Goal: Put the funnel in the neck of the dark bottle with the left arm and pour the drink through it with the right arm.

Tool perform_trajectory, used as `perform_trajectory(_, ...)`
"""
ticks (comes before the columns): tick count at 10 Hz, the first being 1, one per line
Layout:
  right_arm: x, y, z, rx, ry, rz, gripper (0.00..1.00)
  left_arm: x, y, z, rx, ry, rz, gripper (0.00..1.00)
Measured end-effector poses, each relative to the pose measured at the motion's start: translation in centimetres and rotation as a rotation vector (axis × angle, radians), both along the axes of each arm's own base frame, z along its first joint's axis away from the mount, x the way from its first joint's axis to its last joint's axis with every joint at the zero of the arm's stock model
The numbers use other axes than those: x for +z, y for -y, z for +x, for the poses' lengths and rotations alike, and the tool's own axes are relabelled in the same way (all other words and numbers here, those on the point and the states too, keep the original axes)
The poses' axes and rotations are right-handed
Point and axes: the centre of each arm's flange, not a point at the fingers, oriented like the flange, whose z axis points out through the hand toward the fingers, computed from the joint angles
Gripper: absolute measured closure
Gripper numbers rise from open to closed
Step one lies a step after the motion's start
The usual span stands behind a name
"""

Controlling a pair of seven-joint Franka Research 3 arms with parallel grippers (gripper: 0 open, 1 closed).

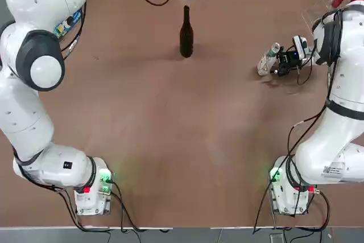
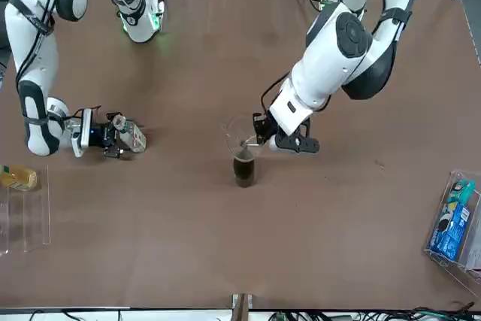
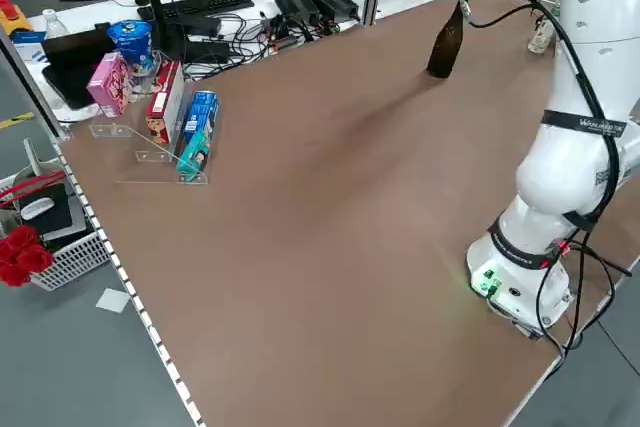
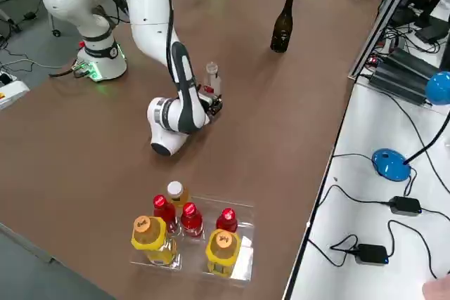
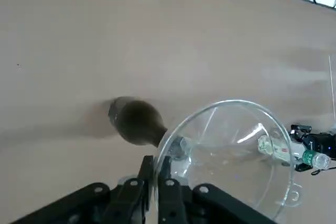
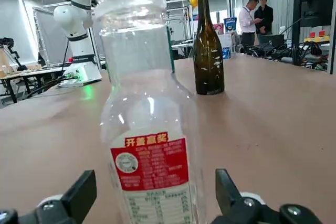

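Inventory, table (image 1: 170, 112):
- Tall dk brown-black glass btl, long slim neck (image 6: 207, 51): upright on table, L of ctr, far side from arm bases.
- Clear plastic funnel, wide round rim (image 5: 231, 145): above dk btl, spout at btl mouth; depth in neck can't be told.
- L end effector, blk, two-finger (image 5: 156, 161): beside dk btl's neck, clenched on funnel rim.
- Small clear plastic btl, red/pale label (image 6: 149, 114): upright on table, R side, btwn R fingers w/ gap each side.
- R end effector, blk, two-finger (image 6: 156, 179): low at small btl, released, spread wide, not grasping.
- Clear plastic tray, R edge of table (image 4: 242, 265): holds red-capped btls (image 4: 191, 220) & yellow-orange drink btls (image 4: 155, 242).
- Blue box (image 2: 451, 231): in another clear tray, L edge.
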Motion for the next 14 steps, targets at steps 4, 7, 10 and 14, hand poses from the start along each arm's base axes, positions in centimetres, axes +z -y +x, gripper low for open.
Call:
perform_trajectory(4, 0.0, -0.9, 0.3, 0.005, 0.004, 0.01, 0.0, 0.0, 0.0, -0.2, -0.01, -0.009, 0.01, 0.92)
perform_trajectory(7, -0.1, -1.1, 0.3, 0.008, 0.004, 0.014, 0.03, -0.3, -0.3, 0.0, -0.012, -0.006, 0.027, 0.92)
perform_trajectory(10, -0.1, -1.9, 0.5, 0.014, 0.007, 0.024, 0.19, -0.6, -0.1, -0.1, -0.018, -0.003, 0.036, 0.92)
perform_trajectory(14, 0.0, -2.0, 0.7, 0.014, 0.012, 0.024, 0.22, -1.7, 0.2, 0.2, -0.025, -0.01, 0.041, 0.92)
